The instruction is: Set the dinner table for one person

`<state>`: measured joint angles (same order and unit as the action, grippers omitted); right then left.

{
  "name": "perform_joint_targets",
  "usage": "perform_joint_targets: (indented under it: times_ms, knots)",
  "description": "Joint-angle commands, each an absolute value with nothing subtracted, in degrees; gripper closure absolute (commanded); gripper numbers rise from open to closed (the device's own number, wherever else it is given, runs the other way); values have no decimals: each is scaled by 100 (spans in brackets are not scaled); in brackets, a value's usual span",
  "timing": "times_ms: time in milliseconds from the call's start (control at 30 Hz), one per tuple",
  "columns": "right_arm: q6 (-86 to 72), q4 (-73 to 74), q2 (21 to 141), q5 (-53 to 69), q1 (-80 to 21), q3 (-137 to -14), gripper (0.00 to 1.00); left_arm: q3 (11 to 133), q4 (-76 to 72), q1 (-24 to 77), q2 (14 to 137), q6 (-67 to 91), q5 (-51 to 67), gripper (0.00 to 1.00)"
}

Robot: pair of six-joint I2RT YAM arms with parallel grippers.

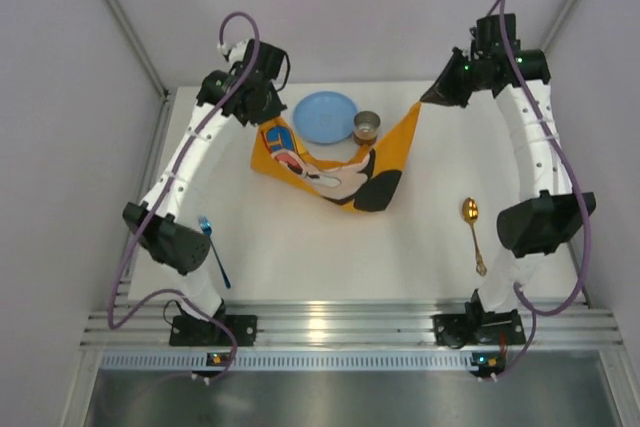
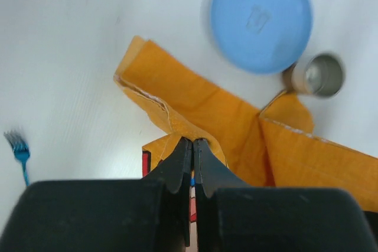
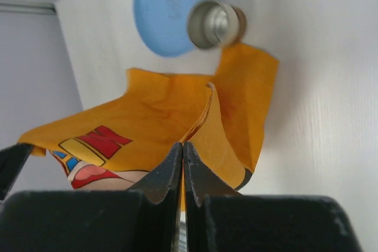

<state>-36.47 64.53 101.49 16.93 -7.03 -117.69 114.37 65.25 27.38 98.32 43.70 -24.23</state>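
beneath jaws and cloth [image 1: 392,145] — dinner table [image 1: 300,247]

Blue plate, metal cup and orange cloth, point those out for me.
blue plate [image 1: 325,116], top external view, centre of its face.
metal cup [image 1: 367,127], top external view, its open top.
orange cloth [image 1: 340,177], top external view, printed middle section.

cloth [image 1: 330,162] orange, cartoon print | plate [image 1: 325,115] light blue | cup [image 1: 367,127] silver | spoon [image 1: 472,232] gold | fork [image 1: 215,252] blue | table [image 1: 300,237] white

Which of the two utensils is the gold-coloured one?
The spoon, lying at the right near the right arm; the other utensil, the fork at the left, is blue.
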Motion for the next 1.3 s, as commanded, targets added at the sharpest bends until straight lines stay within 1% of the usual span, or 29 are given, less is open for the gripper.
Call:
perform_joint_targets:
  times_ms: [0,33,67,100,167,200,233,267,300,333,367,400,433,500,533,600,633,700,767,833,967,1100,1133,1167,1200,1233,1267]
  knots:
    - [-3638,6424,10212,2250,-528,-13523,100,13618,6573,2514,10403,3551,-2372,100]
    - [-3682,6425,10143,2276,-466,-13770,100,14093,6731,2496,10528,3525,-2382,100]
    - [-3683,6425,10038,2329,-440,-13720,100,14663,6959,2461,10590,3516,-2373,100]
    - [-3657,6425,9880,2303,-431,-13615,100,14686,6961,2461,10565,3533,-2347,100]
    - [-3507,6381,9109,2076,-404,-12905,100,13908,6804,2470,9987,3603,-2268,100]
    - [-3472,6189,8749,1987,-413,-12520,100,13452,6463,2470,9680,3630,-2250,100]
    - [-3419,6101,8014,1856,-413,-11741,100,12943,6269,2478,8955,3647,-2250,100]
    - [-3375,5908,7633,1593,-413,-11333,100,11946,6101,2470,8591,3717,-2302,100]
    - [-3358,5837,7263,1486,-413,-10877,100,11509,5926,2478,7943,3761,-2364,100]
    - [-3340,5836,6659,1337,-404,-10080,100,11105,5906,2470,7667,3797,-2408,100]
    - [-3340,5827,6392,1136,-404,-9646,100,10326,5889,2470,7394,3884,-2443,100]
    - [-3349,5801,6146,1073,-396,-9189,100,9875,5836,2470,6826,3928,-2426,100]
    - [-3418,5775,5752,1046,-404,-8201,100,8887,5618,2470,6525,3990,-2391,100]
    - [-3489,5626,5486,1203,-396,-7221,100,7950,5363,2470,5718,4183,-2146,100]
    - [-3628,5521,5258,1230,-404,-6276,100,7127,5179,2470,5504,4288,-2075,100]
    - [-3700,5099,5098,1336,-404,-5453,100,6367,5046,2470,5013,4587,-1811,100]
    - [-3752,4967,5011,1292,-396,-4771,100,5606,4967,2470,4871,4684,-1750,100]
    - [-3692,4738,5027,1117,-396,-4091,100,4864,4729,2470,4546,4965,-1470,100]
    - [-3586,4755,5141,854,-396,-3859,100,4083,4833,2470,4439,5298,-1310,100]
    - [-3551,4851,5194,686,-404,-3753,100,3868,4817,2513,4333,5414,-1021,100]
    - [-3638,5000,5150,501,-404,-3788,100,3981,5018,2549,4455,5554,-1116,100]
    - [-3805,5431,5133,387,-404,-4086,100,4122,5247,2540,4938,5748,-757,100]
    - [-3806,5510,5046,361,-396,-4130,100,4226,5273,2540,4992,5757,-686,98]
    - [-3806,5693,4993,352,-404,-4183,100,4297,5369,2540,5062,5826,-686,89]
    - [-3745,5748,4949,439,-404,-4236,100,4385,5483,2540,5071,5862,-729,48]
    - [-3718,5818,4861,579,-404,-4271,100,4577,5859,2540,5080,5897,-790,23]
    - [-3718,6097,4834,580,-396,-4306,100,4710,6088,2540,5089,6115,-1000,6]
